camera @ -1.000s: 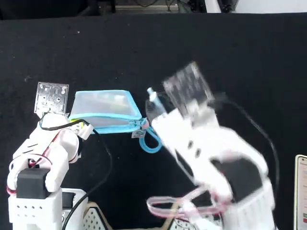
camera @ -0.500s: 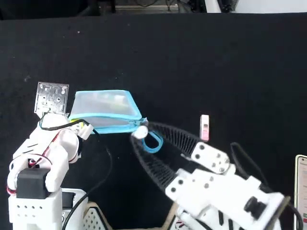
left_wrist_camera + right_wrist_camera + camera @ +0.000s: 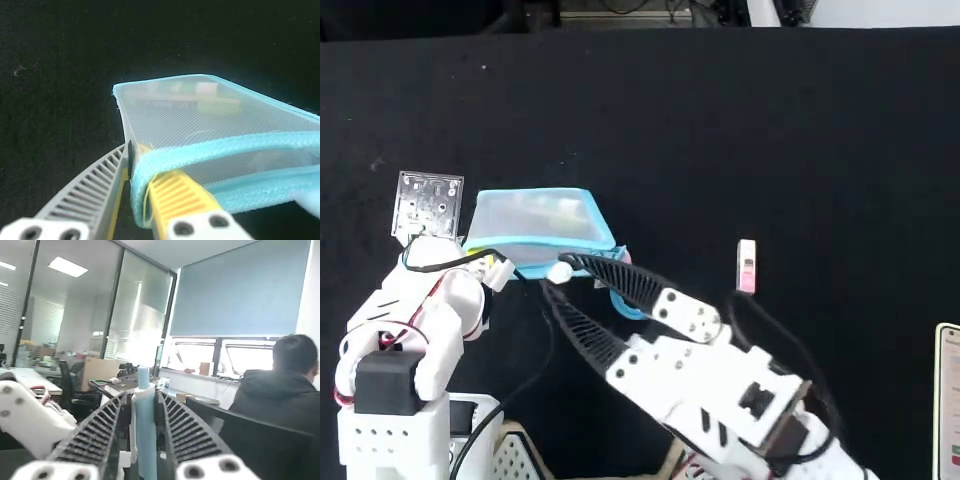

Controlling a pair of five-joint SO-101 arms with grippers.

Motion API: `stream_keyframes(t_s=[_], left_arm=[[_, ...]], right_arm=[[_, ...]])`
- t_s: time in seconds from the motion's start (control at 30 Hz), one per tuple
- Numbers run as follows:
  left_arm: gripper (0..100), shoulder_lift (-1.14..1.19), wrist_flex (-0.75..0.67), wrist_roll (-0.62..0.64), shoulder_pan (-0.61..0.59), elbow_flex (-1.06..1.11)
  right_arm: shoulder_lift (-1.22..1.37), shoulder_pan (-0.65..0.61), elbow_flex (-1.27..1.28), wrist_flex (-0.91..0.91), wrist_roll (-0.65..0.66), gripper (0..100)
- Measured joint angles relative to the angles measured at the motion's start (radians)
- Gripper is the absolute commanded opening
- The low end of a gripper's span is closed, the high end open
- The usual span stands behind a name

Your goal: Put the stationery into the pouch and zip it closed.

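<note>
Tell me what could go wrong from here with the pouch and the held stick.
1. The right gripper holds the blue stick at the pouch's zipper edge; an open mouth is visible there, but it may just shove the pouch.
2. The left gripper pinches only one corner; a push could pull it free.
3. The small pink item lies apart on the table and could get left out.

Black table [image 3: 720, 120], blue mesh pouch [image 3: 535, 225], small pink-white item [image 3: 747, 266] well apart
</note>
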Motion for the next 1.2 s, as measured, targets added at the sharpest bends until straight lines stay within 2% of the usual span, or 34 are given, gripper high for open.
stream_keyframes(t_s=[0.23,0.5,0.57,0.63,0.77,0.93,1.2], left_arm=[[3,0.000,0.000,0.000,0.000,0.000],[3,0.002,0.000,0.000,0.000,0.000],[3,0.002,0.000,0.000,0.000,0.000],[3,0.003,0.000,0.000,0.000,0.000],[3,0.005,0.000,0.000,0.000,0.000],[3,0.005,0.000,0.000,0.000,0.000],[3,0.003,0.000,0.000,0.000,0.000]], right_arm=[[0.000,0.072,0.190,-0.218,0.000,1.1],[-0.002,0.083,0.327,-0.239,0.003,1.4],[-0.014,0.083,0.325,-0.189,0.003,4.3],[-0.014,0.081,0.301,-0.095,-0.018,11.6],[-0.012,0.081,0.186,0.155,-0.138,25.7],[-0.002,0.081,0.069,0.391,-0.216,26.8],[-0.011,0.083,-0.018,0.434,-0.221,26.3]])
